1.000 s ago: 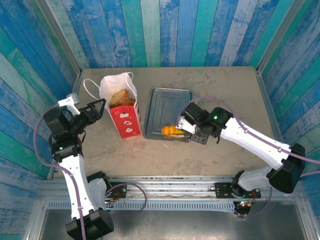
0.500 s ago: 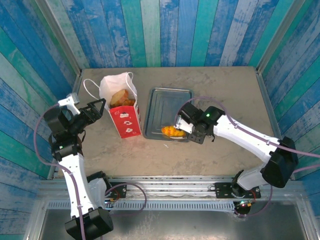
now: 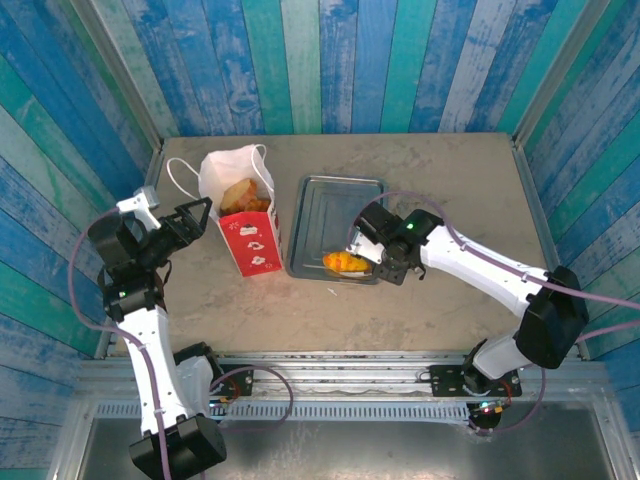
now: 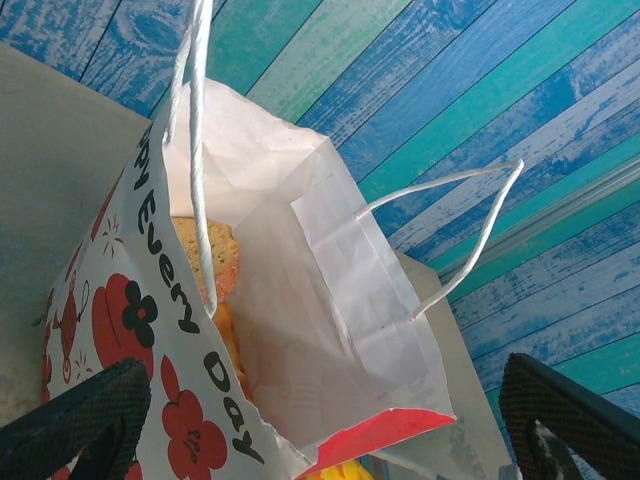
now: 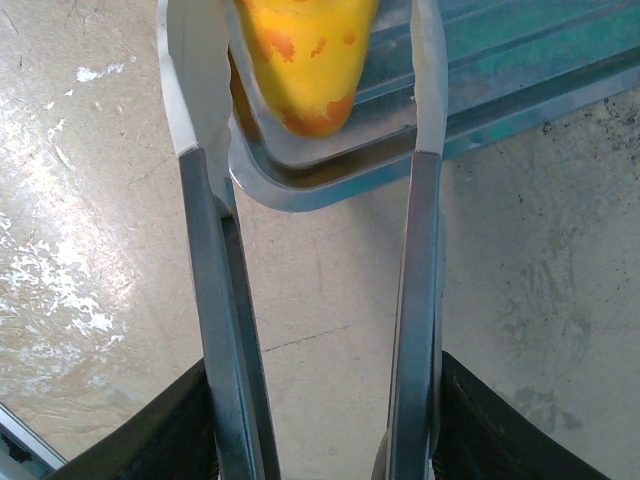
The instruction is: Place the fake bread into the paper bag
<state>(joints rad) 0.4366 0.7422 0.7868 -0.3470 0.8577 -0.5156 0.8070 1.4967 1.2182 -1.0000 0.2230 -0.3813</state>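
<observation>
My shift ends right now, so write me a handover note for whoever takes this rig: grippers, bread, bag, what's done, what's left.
The left gripper is open, its fingers spread at the mouth of the white paper bag with red print, which stands upright left of the grey metal tray. Whether it touches the bag is unclear.
The right gripper is part open, holding the metal tongs, whose tips flank a yellow-orange toy pastry lying at the tray's near edge.
Done: golden-brown pastries are in the bag.
Left: pinch that pastry with the tongs, carry it over and drop it into the bag.

Fake bread (image 3: 343,262) on tray (image 3: 335,205), paper bag (image 3: 250,245) beside, right end effector (image 3: 380,262) near
</observation>
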